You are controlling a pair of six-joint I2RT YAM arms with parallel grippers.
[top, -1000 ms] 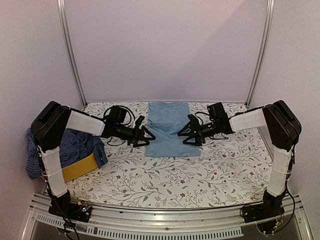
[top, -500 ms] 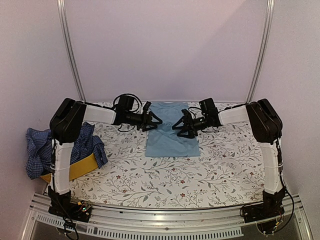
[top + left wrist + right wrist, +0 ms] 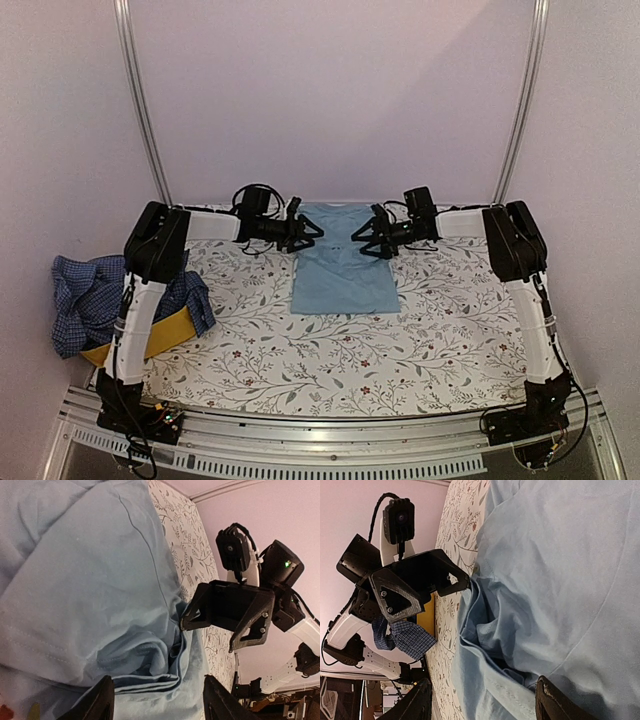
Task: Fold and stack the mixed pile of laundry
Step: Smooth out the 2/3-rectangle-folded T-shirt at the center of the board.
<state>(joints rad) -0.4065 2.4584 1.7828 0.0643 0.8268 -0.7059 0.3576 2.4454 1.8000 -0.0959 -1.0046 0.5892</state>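
A light blue T-shirt (image 3: pixel 341 268) lies folded into a long strip at the back middle of the table. My left gripper (image 3: pixel 306 233) is at the shirt's far left edge and my right gripper (image 3: pixel 367 238) at its far right edge, facing each other. In the left wrist view the left gripper (image 3: pixel 157 706) is open, and bunched folds of the T-shirt (image 3: pixel 100 580) lie between its fingers. The right gripper (image 3: pixel 485 706) is open as well, over the rumpled hem of the T-shirt (image 3: pixel 560 580). A navy-and-white checked shirt (image 3: pixel 85 298) and darker blue clothes (image 3: pixel 185 292) lie heaped at the left.
A yellow fabric basket (image 3: pixel 163 336) sits under the heap at the table's left edge. The floral table cover (image 3: pixel 400 350) spans the table. Metal frame posts (image 3: pixel 146 110) stand at the back corners, with walls close on both sides.
Both arms have reached farther back, carrying the grippers from the shirt's middle to its far end. Both pairs of jaws have narrowed slightly.
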